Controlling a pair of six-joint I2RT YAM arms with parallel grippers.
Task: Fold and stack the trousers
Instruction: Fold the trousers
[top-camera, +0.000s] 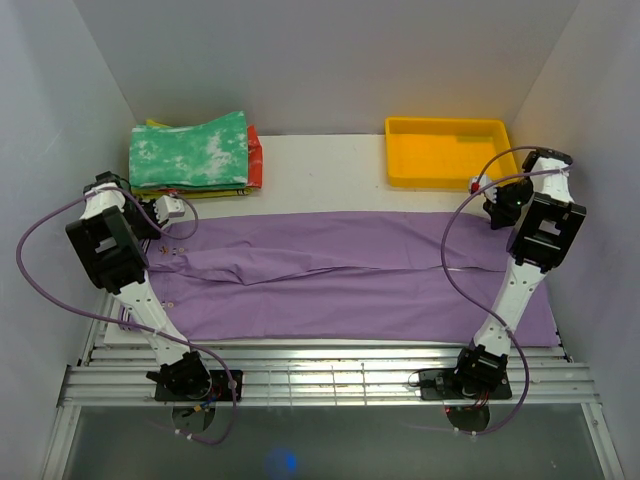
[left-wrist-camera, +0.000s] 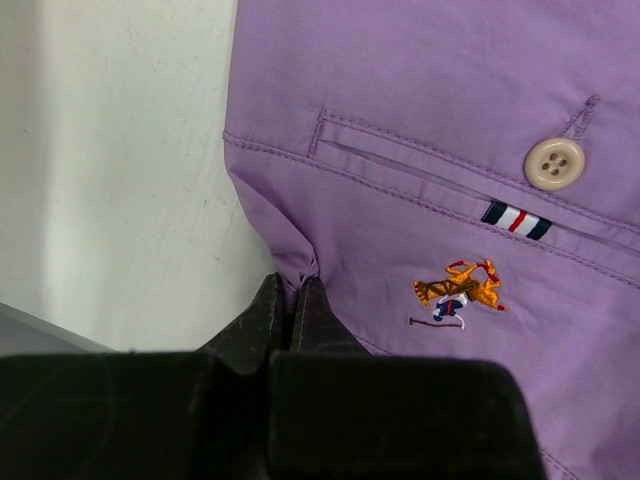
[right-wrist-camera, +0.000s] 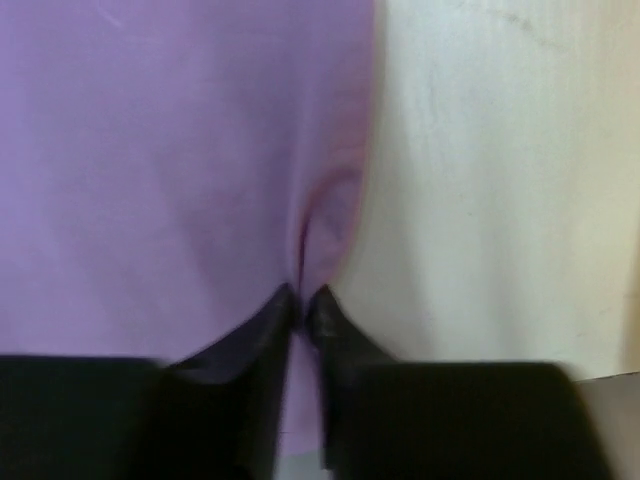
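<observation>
With both arms down on the cloth, I read this as the opening of the first fold. The white table (top-camera: 330, 160) carries the trousers (top-camera: 350, 290) spread flat and full length across it, waist to the left and leg ends to the right, one leg lying far and the other near. Nothing of them is folded or stacked yet.

Far left stands a stack of folded garments (top-camera: 190, 150), a mottled green-and-white one on top. Far right sits a yellow tray (top-camera: 450, 150). Both are clear of the trousers.

My left fingers (left-wrist-camera: 298, 312) are clenched on the far-left corner of the waist, with a small peak of purple cloth drawn up between them. My right fingers (right-wrist-camera: 310, 305) are pinched together on the far edge of the leg end, and a pucker of cloth rises from their tips. Close by the left grip I can see an embroidered emblem (left-wrist-camera: 458, 293), a pale button (left-wrist-camera: 554, 163) and a small striped tab (left-wrist-camera: 515, 220).

As I judge it, the next move calls for drawing the far edge taut and farther away from the near edge. The cloth should stay taut between the arms so the far leg can later land squarely on the near one. Soft fabric like this may slip from so shallow a pinch.
</observation>
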